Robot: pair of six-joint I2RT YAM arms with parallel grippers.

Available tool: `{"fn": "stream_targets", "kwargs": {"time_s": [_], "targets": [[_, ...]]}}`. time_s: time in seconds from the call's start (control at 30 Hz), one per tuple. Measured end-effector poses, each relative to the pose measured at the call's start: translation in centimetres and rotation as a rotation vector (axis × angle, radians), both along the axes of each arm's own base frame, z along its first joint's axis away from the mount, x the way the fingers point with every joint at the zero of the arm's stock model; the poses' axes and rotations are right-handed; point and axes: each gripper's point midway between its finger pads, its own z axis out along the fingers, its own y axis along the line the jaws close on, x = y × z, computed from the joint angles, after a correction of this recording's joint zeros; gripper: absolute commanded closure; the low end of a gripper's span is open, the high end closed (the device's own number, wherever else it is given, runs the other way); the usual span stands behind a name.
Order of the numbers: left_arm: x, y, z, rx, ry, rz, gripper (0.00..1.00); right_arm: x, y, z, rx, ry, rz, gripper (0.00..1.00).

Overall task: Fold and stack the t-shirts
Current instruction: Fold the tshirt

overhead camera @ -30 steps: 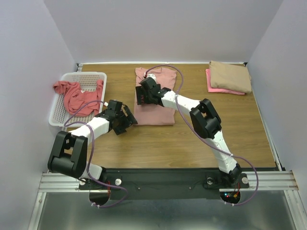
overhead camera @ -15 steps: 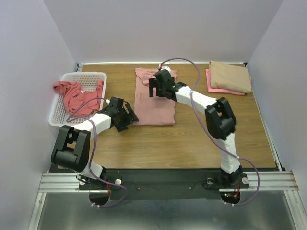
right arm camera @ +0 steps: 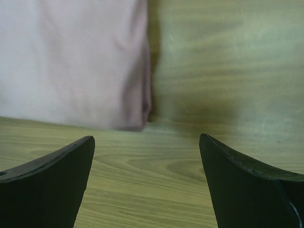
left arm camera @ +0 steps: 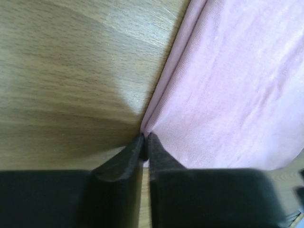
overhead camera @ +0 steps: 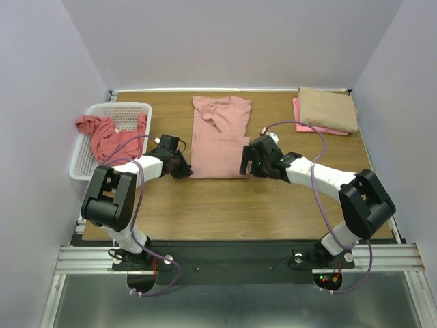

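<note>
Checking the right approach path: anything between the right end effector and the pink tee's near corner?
Nothing: only bare wood table separates the open right end effector from the dusty-pink tee corner, clearest in the right wrist view.

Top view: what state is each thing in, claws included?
dusty-pink t-shirt, lying flat, partly folded
left claw, shut on dusty-pink t-shirt's near left corner
right claw, open, beside its near right corner
coral-red t-shirt, crumpled in white mesh basket
tan t-shirt, folded, atop folded bright pink t-shirt
</note>
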Motion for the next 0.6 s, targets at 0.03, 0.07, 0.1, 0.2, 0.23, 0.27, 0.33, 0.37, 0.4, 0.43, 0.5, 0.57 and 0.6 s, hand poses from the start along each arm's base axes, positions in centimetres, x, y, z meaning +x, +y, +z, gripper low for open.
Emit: {"fn": "stream_targets", "kwargs": {"time_s": [0.03, 0.07, 0.1, 0.2, 0.23, 0.27, 0.33, 0.37, 0.4, 0.43, 0.5, 0.57, 0.6], "targets": [[0.0, 0.0, 0.0, -0.001, 0.0, 0.0, 0.96, -0.4, -0.1, -0.8, -0.003, 0.024, -0.002, 0.05], [0.0, -0.1, 0.0, -0.004, 0.0, -0.001, 1.0, -1.2, -0.4, -2.3, -0.012, 0.068, -0.009, 0.06], [0.1, -0.1, 0.0, -0.004, -0.001, -0.002, 1.0, -1.5, -0.4, -2.9, -0.011, 0.087, -0.014, 0.07], [0.1, -0.1, 0.0, -0.005, -0.002, -0.002, 1.0, -2.1, -0.6, -4.0, 0.009, 0.118, -0.031, 0.13], [0.1, -0.1, -0.1, -0.006, -0.002, -0.002, 1.0, -2.1, -0.4, -4.2, 0.028, 0.121, -0.034, 0.15], [0.1, -0.1, -0.1, -0.006, -0.002, -0.002, 1.0, -2.0, -0.3, -4.3, 0.043, 0.119, -0.038, 0.17], [0.1, -0.2, -0.1, -0.008, -0.005, -0.002, 1.0, -1.8, -0.2, -4.4, 0.078, 0.117, -0.043, 0.19], [0.1, -0.2, -0.1, -0.009, -0.006, -0.003, 1.0, -1.7, 0.0, -4.5, 0.096, 0.114, -0.043, 0.19], [0.1, -0.2, -0.1, -0.011, -0.007, -0.003, 1.0, -1.6, 0.1, -4.5, 0.114, 0.11, -0.042, 0.19], [0.1, -0.2, -0.1, -0.012, -0.009, -0.003, 1.0, -1.4, 0.3, -4.4, 0.133, 0.101, -0.04, 0.2], [0.2, -0.3, -0.1, -0.015, -0.012, -0.004, 1.0, -1.1, 0.7, -4.2, 0.161, 0.086, -0.035, 0.22], [0.2, -0.3, -0.1, -0.019, -0.016, -0.002, 1.0, -0.9, 1.0, -4.1, 0.189, 0.072, -0.027, 0.24], [0.3, -0.3, -0.1, -0.022, -0.019, -0.003, 1.0, -0.7, 1.1, -4.0, 0.198, 0.065, -0.026, 0.24]]}}
